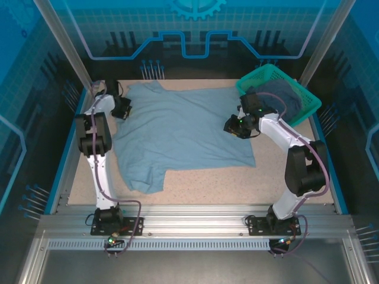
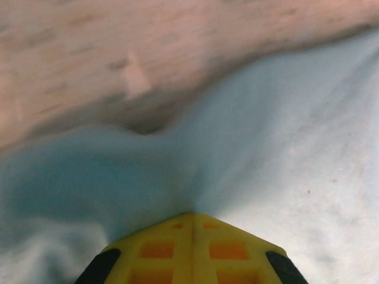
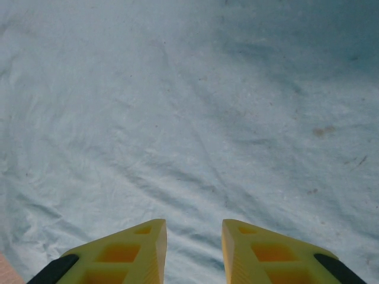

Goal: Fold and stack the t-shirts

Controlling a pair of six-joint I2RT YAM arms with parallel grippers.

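The speckled desk (image 1: 201, 177) carries the pale t-shirt (image 1: 183, 127) spread flat across its middle, while the teal basket (image 1: 310, 96) at the far right corner holds the darker t-shirt (image 1: 284, 93). The left hand (image 2: 192, 216) is closed, pinching puckered cloth at the pale t-shirt's far left edge. The right hand (image 3: 194, 228) hangs over its right side with fingers narrowly parted.

The beige, speckled flat surface (image 1: 201, 183) carries a pale blue-grey short-sleeved cloth t-shirt (image 1: 183, 130), spread open across its middle and left, with one sleeve toward the near edge. A teal-green plastic mesh basket (image 1: 308, 108) stands at the far right corner, just beside the shirt's right edge.
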